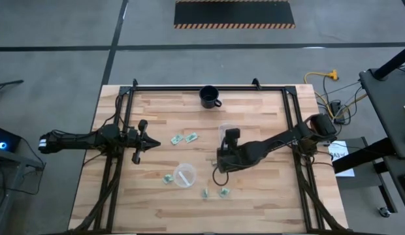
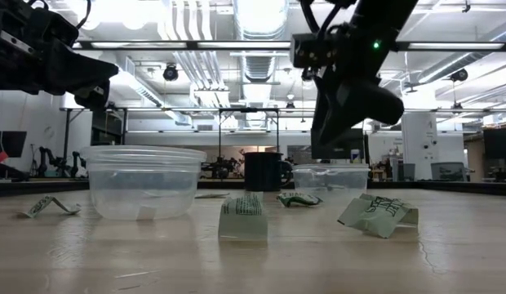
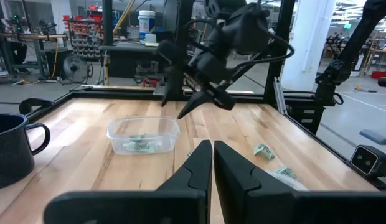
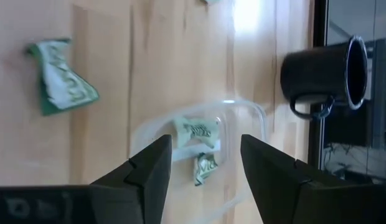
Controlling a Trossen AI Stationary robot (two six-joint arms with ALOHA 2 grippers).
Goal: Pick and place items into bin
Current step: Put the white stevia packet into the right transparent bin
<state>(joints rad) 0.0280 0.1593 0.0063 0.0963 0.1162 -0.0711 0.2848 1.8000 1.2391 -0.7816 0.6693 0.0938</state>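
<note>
With your right hand [image 4: 202, 163] partly open and empty above the bin [image 4: 243, 124], two items [image 4: 196, 129] lie below it; descend carelessly and a finger may clip its rim, skidding it along the surface [image 4: 99, 37].

I'm seeing a grey concrete floor [image 1: 59, 26] lying around the wooden table [image 1: 268, 202], a hazard-striped black mat [image 1: 234, 13] sitting beyond it, ceiling lights [image 2: 261, 12] glowing overhead.

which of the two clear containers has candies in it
The rectangular clear bin under the open right gripper: two wrapped pieces lie inside. The round bowl has no candies.
</note>
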